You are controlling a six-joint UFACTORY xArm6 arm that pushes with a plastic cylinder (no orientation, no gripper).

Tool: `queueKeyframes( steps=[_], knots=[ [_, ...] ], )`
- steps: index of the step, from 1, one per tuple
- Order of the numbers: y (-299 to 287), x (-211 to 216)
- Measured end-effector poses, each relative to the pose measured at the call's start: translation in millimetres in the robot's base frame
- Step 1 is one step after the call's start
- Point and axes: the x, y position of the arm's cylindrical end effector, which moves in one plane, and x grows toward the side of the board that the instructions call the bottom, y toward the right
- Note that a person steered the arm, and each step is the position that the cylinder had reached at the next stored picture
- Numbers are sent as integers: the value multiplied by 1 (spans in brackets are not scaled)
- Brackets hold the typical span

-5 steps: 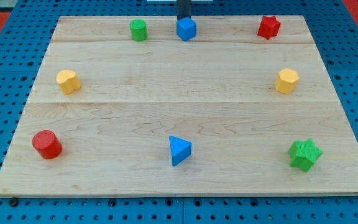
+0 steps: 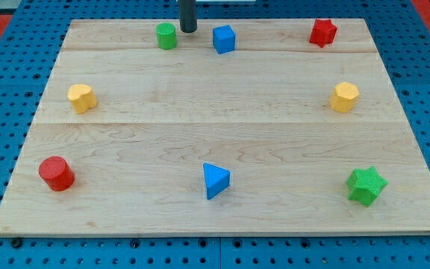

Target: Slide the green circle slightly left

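Observation:
The green circle [image 2: 166, 35], a short green cylinder, stands near the top edge of the wooden board [image 2: 215, 134], left of centre. My tip [image 2: 189, 30] is just to its right, a small gap away, between it and the blue cube [image 2: 224, 38]. The rod rises out of the view's top.
A red star [image 2: 322, 32] sits at top right. A yellow heart block sits at mid left [image 2: 81, 98] and a yellow hexagon at mid right [image 2: 344, 97]. A red cylinder [image 2: 56, 173] is at bottom left, a blue triangle [image 2: 215, 180] at bottom centre, a green star [image 2: 366, 185] at bottom right.
My tip has moved left, from behind the blue cube to the gap between the cube and the green circle. The blue cube has moved slightly toward the front and turned a little; the other blocks have not visibly moved.

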Motion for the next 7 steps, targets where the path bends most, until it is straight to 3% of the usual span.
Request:
queueKeyframes(
  steps=[3,5,7],
  knots=[
    [-27,2],
    [9,21],
    [1,26]
  ],
)
